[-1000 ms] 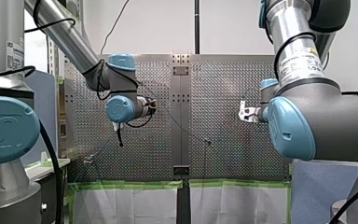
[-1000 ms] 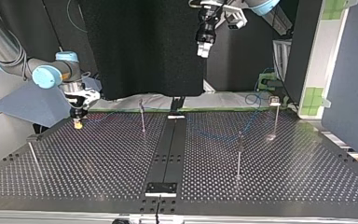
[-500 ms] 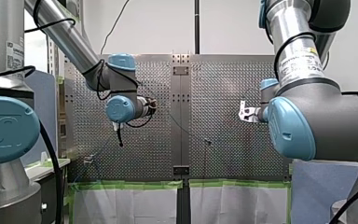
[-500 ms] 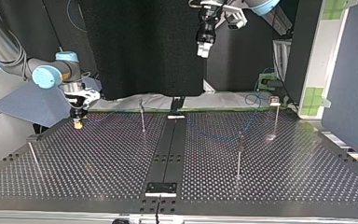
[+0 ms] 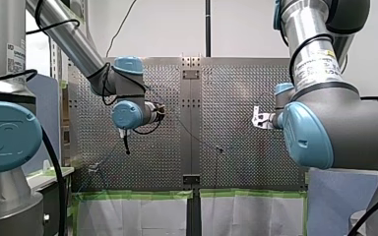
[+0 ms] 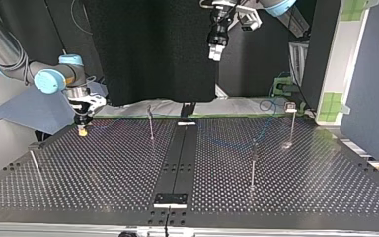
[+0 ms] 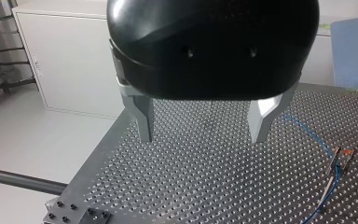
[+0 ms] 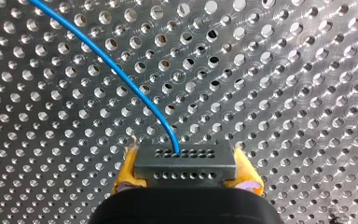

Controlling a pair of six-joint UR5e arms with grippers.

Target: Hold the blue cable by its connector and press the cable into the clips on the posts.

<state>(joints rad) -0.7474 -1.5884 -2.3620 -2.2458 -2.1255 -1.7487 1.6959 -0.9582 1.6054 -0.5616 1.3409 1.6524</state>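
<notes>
My right jaws pinch the grey connector block (image 8: 185, 164) of the thin blue cable (image 8: 121, 75), close to the perforated metal worktop (image 8: 284, 70), top view's far left. My left jaws are spread wide, holding nothing.

right tool (image 6: 82, 130) low, view's left | left tool (image 6: 216, 51) high | blue cable (image 6: 265, 128) over table (image 6: 103, 190)

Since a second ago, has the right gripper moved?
No. In the top view my right gripper, holding the connector, sits as far from the thin post as before.
</notes>
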